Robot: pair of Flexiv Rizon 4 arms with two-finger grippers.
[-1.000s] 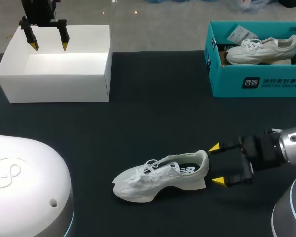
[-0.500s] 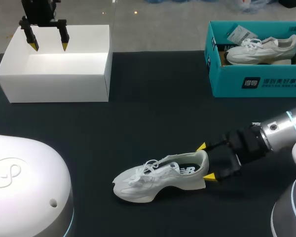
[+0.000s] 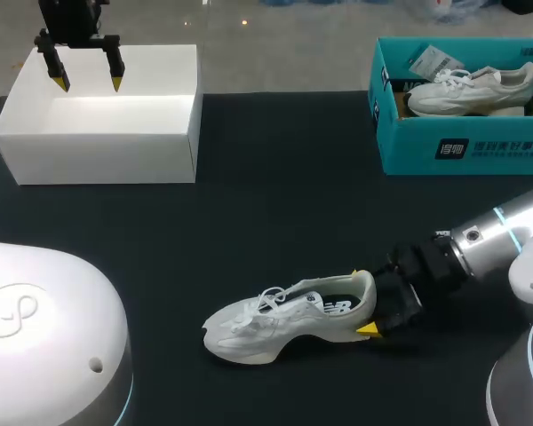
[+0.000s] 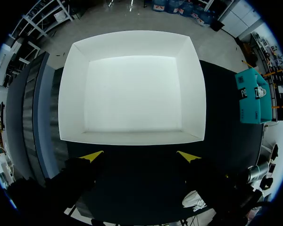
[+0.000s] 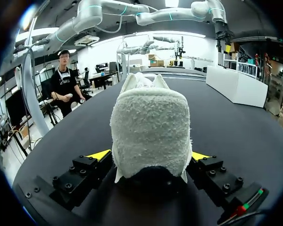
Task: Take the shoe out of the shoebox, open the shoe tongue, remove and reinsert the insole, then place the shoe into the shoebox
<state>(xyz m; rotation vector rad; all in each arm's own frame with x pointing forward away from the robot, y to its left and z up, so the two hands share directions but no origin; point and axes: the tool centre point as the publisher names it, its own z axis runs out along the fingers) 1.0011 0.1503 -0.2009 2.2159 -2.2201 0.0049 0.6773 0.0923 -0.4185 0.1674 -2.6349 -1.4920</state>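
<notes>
A white sneaker (image 3: 284,324) stands on its sole on the black table, toe to the left, heel (image 5: 151,127) to the right. My right gripper (image 3: 364,302) is open and straddles the heel, one yellow tip on each side; in the right wrist view the heel fills the gap between the right gripper's (image 5: 151,155) fingers. The empty white shoebox (image 3: 98,160) stands at the far left. Above its back edge hangs my left gripper (image 3: 89,84), open and empty. In the left wrist view the left gripper (image 4: 140,156) looks down into the white box (image 4: 132,139), with the sneaker (image 4: 195,202) far off.
A teal box (image 3: 466,146) at the far right holds another white shoe (image 3: 471,89). It also shows in the left wrist view as the teal box (image 4: 252,101). Black tabletop lies bare between the two boxes and the sneaker.
My right gripper has moved left from beside the heel until its open fingers straddle it. The sneaker and the left arm have stayed in place.
</notes>
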